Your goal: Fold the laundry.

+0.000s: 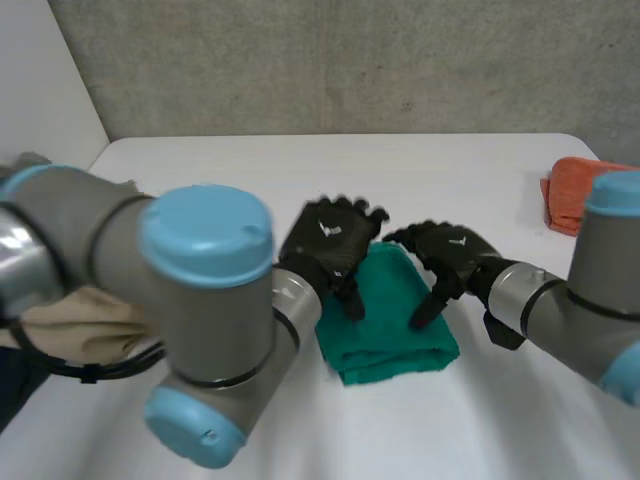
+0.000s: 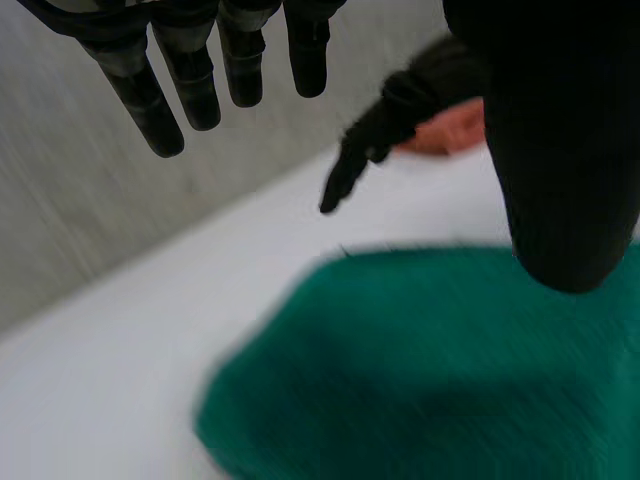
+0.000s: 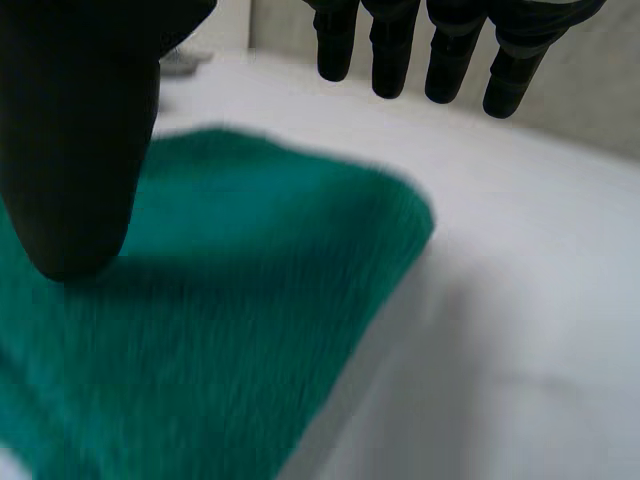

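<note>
A green cloth [image 1: 385,325], folded into a small thick rectangle, lies on the white table [image 1: 300,170] in front of me. My left hand [image 1: 335,235] hovers over its far left part, fingers spread and straight, thumb pointing down at the cloth. My right hand [image 1: 450,248] is over the far right part, thumb tip close above the cloth. In the left wrist view my left hand [image 2: 560,150] hangs open above the green cloth [image 2: 430,370]. In the right wrist view my right hand [image 3: 80,150] is open too, with the green cloth [image 3: 220,320] under its palm and nothing held.
An orange cloth [image 1: 575,195] lies at the table's right edge, also seen as the orange cloth [image 2: 450,130] beyond my right hand [image 2: 380,130]. A beige cloth [image 1: 80,310] lies at the left, behind my left arm. A grey wall stands behind the table.
</note>
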Robot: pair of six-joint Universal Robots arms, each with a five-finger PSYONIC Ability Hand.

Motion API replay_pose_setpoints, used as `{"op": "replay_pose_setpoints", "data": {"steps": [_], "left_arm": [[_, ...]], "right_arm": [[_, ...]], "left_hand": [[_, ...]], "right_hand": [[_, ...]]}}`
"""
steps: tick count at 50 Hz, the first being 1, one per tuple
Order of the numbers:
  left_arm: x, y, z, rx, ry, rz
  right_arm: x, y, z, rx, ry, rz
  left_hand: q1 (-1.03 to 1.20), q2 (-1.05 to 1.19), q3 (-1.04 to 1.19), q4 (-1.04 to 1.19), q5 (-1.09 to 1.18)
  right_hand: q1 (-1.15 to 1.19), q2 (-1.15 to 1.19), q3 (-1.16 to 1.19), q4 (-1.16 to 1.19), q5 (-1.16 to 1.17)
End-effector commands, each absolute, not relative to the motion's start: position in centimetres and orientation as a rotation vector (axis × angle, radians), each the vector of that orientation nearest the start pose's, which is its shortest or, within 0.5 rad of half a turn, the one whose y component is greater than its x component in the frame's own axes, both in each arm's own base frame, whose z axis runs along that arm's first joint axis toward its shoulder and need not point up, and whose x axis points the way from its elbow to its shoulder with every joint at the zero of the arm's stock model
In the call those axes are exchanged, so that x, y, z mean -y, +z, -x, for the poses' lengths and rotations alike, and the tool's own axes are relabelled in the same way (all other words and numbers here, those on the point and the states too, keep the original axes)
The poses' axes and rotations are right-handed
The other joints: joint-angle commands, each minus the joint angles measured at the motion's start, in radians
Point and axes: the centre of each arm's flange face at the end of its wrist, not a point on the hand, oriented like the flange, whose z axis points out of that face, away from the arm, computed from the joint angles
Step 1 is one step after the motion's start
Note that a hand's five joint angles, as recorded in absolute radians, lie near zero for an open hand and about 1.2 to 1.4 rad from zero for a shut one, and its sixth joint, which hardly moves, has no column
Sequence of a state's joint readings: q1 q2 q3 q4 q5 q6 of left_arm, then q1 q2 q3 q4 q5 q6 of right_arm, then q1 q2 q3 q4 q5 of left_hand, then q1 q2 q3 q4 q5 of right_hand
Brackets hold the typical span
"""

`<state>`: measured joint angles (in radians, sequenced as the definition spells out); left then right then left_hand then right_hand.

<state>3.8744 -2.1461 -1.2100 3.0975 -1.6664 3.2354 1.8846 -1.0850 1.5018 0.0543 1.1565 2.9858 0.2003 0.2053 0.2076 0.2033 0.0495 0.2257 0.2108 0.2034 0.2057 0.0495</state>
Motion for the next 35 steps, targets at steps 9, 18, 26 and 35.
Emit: {"op": "replay_pose_setpoints", "data": {"steps": [9,18,26,35], "left_arm": [[20.9,14.9,37.1,-2.762,-1.585,-1.021],[21.7,22.9,35.2,-2.7,-1.896,-0.917],[20.8,29.7,33.1,-2.615,-2.241,-0.986],[17.7,32.5,33.0,-2.666,-2.343,-1.636]], "right_arm": [[29.7,14.6,-26.0,-2.316,-1.392,1.085],[27.7,20.4,-26.3,-2.153,-1.68,1.173],[21.4,20.6,-26.7,-1.912,-1.922,1.302],[15.9,14.9,-26.7,-1.819,-1.909,1.485]], "left_hand": [[-0.026,-0.031,-0.033,-0.029,-0.05],[-0.026,-0.031,-0.033,-0.029,-0.05],[-0.026,-0.031,-0.033,-0.029,-0.05],[-0.026,-0.031,-0.033,-0.029,-0.05]], "right_hand": [[-0.051,-0.036,-0.029,-0.031,-0.049],[-0.051,-0.036,-0.029,-0.031,-0.049],[-0.051,-0.036,-0.029,-0.031,-0.049],[-0.051,-0.036,-0.029,-0.031,-0.049]]}}
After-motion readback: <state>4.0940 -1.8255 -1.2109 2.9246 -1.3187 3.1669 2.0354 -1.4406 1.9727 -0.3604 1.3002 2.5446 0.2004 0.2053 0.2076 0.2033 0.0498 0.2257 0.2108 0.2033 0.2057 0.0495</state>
